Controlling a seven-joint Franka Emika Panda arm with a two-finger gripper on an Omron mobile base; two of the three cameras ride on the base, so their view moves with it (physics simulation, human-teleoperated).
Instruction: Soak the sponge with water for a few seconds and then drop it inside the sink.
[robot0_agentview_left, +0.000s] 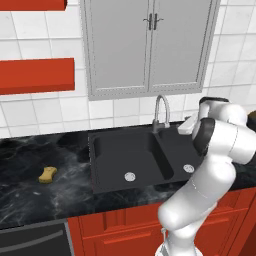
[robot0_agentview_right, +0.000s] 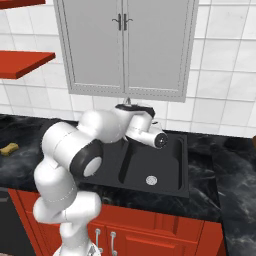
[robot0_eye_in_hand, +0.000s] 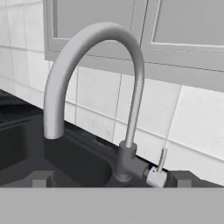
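Note:
The small yellow-tan sponge (robot0_agentview_left: 47, 174) (robot0_agentview_right: 9, 148) lies on the black counter, well left of the sink and far from the hand. The matte black double-basin sink (robot0_agentview_left: 107, 150) (robot0_agentview_right: 175, 170) holds nothing but its silver drains. Its curved grey faucet (robot0_agentview_left: 161, 107) (robot0_eye_in_hand: 94, 57) arches over the basin with no water running. My gripper (robot0_eye_in_hand: 111, 180) is open and holds nothing. It faces the faucet's base closely, one fingertip (robot0_eye_in_hand: 41, 178) on each side. The small faucet lever (robot0_eye_in_hand: 158, 168) stands just right of the base.
A grey double-door wall cabinet (robot0_agentview_left: 150, 45) hangs right above the faucet. Red shelves (robot0_agentview_left: 37, 75) are mounted on the tiled wall at the left. Red base cabinets (robot0_agentview_right: 150, 235) run below the black marble counter (robot0_agentview_left: 30, 192). My own arm rises over the sink's right basin.

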